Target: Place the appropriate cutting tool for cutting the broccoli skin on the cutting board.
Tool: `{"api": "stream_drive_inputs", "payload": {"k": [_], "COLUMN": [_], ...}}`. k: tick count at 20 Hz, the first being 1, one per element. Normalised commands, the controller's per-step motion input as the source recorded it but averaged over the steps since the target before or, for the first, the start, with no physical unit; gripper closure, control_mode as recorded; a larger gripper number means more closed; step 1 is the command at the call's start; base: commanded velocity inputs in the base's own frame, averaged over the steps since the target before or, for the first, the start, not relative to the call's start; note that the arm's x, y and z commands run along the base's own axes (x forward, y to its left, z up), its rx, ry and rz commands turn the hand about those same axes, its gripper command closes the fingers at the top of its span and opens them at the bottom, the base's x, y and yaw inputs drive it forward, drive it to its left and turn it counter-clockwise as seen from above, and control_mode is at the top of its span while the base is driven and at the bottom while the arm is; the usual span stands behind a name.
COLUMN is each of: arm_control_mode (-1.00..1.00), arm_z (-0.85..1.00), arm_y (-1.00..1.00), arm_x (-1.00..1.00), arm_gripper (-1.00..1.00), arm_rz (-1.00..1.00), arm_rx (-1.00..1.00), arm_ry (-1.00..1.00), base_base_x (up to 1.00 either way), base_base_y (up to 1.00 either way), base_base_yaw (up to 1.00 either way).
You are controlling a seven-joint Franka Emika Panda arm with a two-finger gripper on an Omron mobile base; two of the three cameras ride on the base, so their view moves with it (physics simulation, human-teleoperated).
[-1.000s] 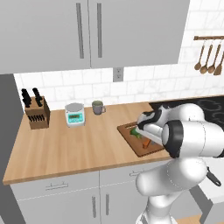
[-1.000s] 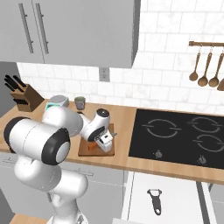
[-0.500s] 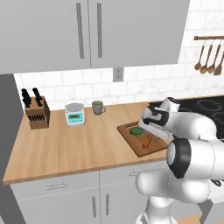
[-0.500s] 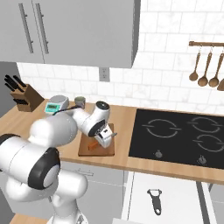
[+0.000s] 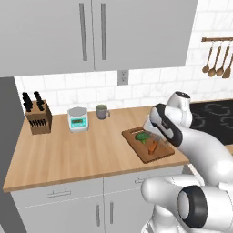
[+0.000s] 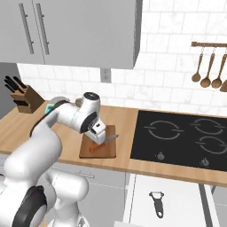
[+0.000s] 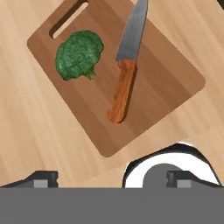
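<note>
1. Locate the cutting tool (image 7: pixel 123 89). It is a knife with an orange handle and a grey blade, lying flat on the cutting board (image 7: pixel 170 76). In the left base view it shows as a short orange bar (image 5: pixel 153 146) on the near half of the board (image 5: pixel 139 154).

2. Read its long axis in the hand view. The handle end lies nearer the gripper (image 7: pixel 113 178). The blade runs away from it toward the top of that view, and its tip passes over the far edge of the board.

3. Note the broccoli (image 7: pixel 78 54). It sits on the board just beside the blade, toward the slot-handle end. The two appear close but not touching.

4. Check the hand. The two dark fingertips (image 7: pixel 41 178) stand far apart at the bottom of the hand view with nothing between them, so treat the jaws as wide and empty. The gripper hovers above the board's near edge, clear of the knife.

5. Judge the task state. With the knife resting on the board and free of the fingers, placement looks complete.

6. Plan any next move as a straight lift away from the board. Your main risk is a fingertip clipping the handle and pushing the knife off the wood.
</note>
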Motion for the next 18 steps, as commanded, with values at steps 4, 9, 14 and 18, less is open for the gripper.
{"api": "stream_drive_inputs", "payload": {"k": [4,9,14,18], "arm_control_mode": [-1.00,-1.00,-1.00,-1.00], "arm_z": [0.17,0.23,0.49,0.58], "arm_y": [-0.02,-0.12,-0.06,0.19], "arm_x": [-0.96,-1.00,-1.00,-0.89], "arm_gripper": [-1.00,-1.00,-1.00,-1.00], "arm_rz": [0.20,0.11,0.03,0.02], "arm_rx": [-0.16,-0.05,0.00,-0.09], "arm_ry": [-0.11,-0.31,-0.27,-0.15], "base_base_x": [0.00,0.00,0.00,0.00], "base_base_y": [0.00,0.00,0.00,0.00], "base_base_yaw": [0.00,0.00,0.00,0.00]}}
